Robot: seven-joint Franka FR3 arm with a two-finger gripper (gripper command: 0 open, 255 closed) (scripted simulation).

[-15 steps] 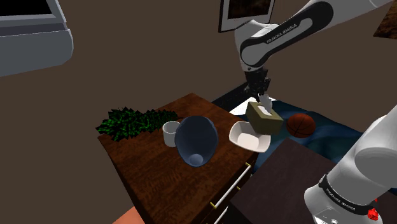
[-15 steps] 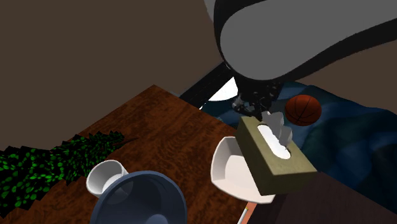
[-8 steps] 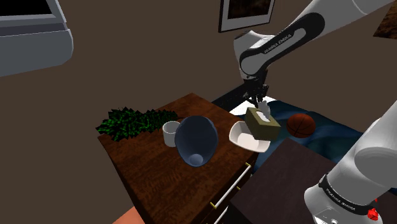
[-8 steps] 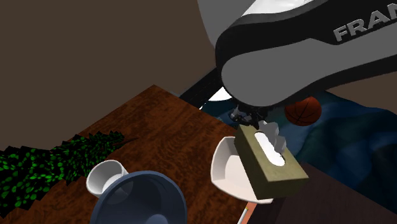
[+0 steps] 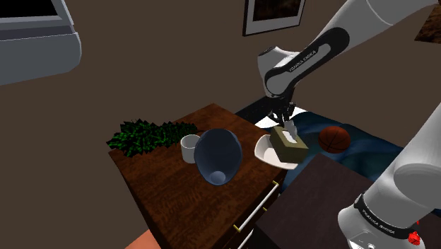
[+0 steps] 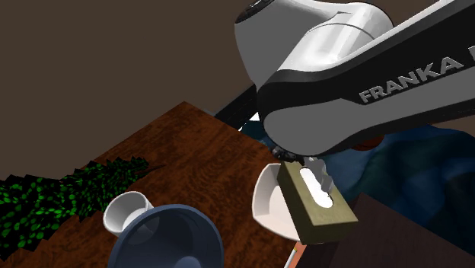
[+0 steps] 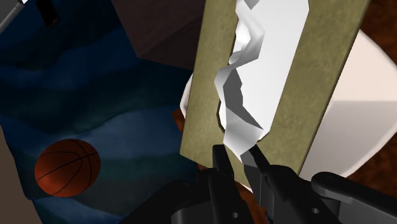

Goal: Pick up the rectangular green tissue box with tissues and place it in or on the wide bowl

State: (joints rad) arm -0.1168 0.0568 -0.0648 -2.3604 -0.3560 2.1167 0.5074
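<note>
On the shoulder view's left, a green leafy plant point(image 5: 145, 134) lies at the far corner of the dark wooden table point(image 5: 169, 191). Just to its right stands a small white cup point(image 5: 189, 148), and touching or nearly touching that is a big dark blue vessel point(image 5: 218, 154), tipped so its mouth faces the camera. Further right, at the table's edge, sits the wide white bowl point(image 5: 266, 150). The olive-green tissue box point(image 5: 291, 145) is over the bowl's right-hand part, tilted, one end low inside the rim. From where I stand I cannot tell whether it rests on the bowl or hangs just clear of it. The black gripper point(image 5: 285, 124) comes straight down onto the box from above. In the wrist view its fingers point(image 7: 219, 162) are drawn close and pinch the white tissue point(image 7: 245, 95) that stands up out of the slot in the box's top. Right of the box, down on a blue rug point(image 5: 367, 148), lies an orange basketball point(image 5: 334, 139), well apart from the bowl.
</note>
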